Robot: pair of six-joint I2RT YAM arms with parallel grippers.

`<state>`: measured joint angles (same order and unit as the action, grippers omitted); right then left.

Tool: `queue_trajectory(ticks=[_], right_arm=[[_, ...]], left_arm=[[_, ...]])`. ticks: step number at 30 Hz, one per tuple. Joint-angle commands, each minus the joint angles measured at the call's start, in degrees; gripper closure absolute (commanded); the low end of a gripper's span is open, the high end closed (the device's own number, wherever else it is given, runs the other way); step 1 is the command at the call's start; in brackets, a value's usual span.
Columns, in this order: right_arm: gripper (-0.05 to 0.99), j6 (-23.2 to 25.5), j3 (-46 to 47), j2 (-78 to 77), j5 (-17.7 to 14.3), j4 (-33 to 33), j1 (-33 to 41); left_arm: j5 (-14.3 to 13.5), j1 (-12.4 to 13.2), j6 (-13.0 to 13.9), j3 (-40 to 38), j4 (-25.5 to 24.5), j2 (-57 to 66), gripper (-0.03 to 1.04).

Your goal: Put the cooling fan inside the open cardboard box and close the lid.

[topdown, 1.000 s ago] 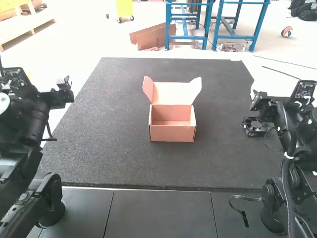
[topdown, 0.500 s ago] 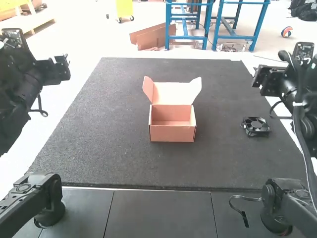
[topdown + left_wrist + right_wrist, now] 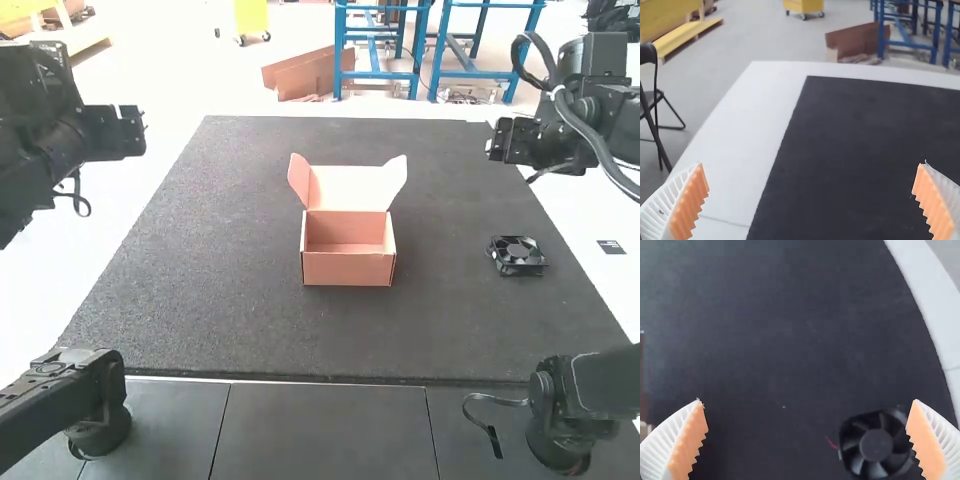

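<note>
The open cardboard box point(image 3: 348, 243) stands in the middle of the black mat point(image 3: 220, 260), its lid and flaps upright at the back. The black cooling fan point(image 3: 517, 254) lies flat on the mat to the box's right, also seen in the right wrist view point(image 3: 875, 446). My right gripper point(image 3: 805, 440) hangs open high above the mat, behind the fan; its arm point(image 3: 560, 135) is at the far right. My left gripper point(image 3: 810, 205) is open with nothing between its fingers, raised over the mat's far left edge, its arm point(image 3: 60, 145) at the left.
White tabletop point(image 3: 130, 170) borders the mat on the left and right. A dark strip point(image 3: 320, 430) runs along the table's front edge. A small black tag point(image 3: 611, 246) lies on the white surface right of the fan.
Both arms have moved mostly level, staying high. The right arm moved away from above the fan, which now lies uncovered. Box and fan have not moved.
</note>
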<state>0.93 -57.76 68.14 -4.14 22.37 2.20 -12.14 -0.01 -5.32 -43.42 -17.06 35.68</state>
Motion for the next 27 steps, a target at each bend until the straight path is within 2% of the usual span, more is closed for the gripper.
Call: queue_trajectory(ticks=[1,4,9,11,12,13,15,17,19,21,27], right_arm=[[0.03,-2.8,-4.9,1.6,-2.0,2.6,-2.3],[0.03,-4.4,-7.8,5.7,-2.1,7.9,-4.1],[0.03,-7.7,-11.7,10.6,-1.8,15.5,-8.8],[0.03,-8.1,-13.5,12.8,0.5,18.7,-11.2],[0.03,-9.9,-14.4,13.7,3.2,19.9,-12.5],[0.03,-14.3,-14.8,14.3,4.6,20.8,-13.6],[0.03,-20.6,-15.5,15.3,4.8,20.8,-15.5],[0.03,-22.9,-16.4,16.4,4.8,20.9,-16.4],[0.03,-23.7,-17.4,17.8,5.0,21.8,-16.5],[0.03,-24.1,-17.6,19.0,5.2,22.3,-16.9],[0.03,-24.0,-17.8,25.1,5.5,23.7,-17.4]], left_arm=[[-5.9,0.2,3.4,-1.9,0.3,0.7,0.04],[-5.5,-0.4,5.6,-1.8,0.4,1.3,0.04],[-5.3,-1.9,6.1,-0.4,-3.2,4.8,0.04],[-5.4,-2.6,6.1,-0.3,-4.9,6.4,0.04],[-5.3,-2.9,6.1,-0.5,-4.9,6.9,0.04],[-5.3,-3.1,6.1,-0.8,-4.9,7.0,0.04],[-3.6,-3.3,6.0,-1.2,-4.7,7.0,0.04],[-0.5,-3.6,4.3,-1.7,-4.9,7.0,0.04],[3.2,-3.9,0.3,-1.8,-5.3,7.2,0.04],[3.7,-4.6,-1.1,-1.7,-5.2,7.5,0.04],[2.9,-5.8,-1.3,-1.2,-5.2,9.7,0.04]])
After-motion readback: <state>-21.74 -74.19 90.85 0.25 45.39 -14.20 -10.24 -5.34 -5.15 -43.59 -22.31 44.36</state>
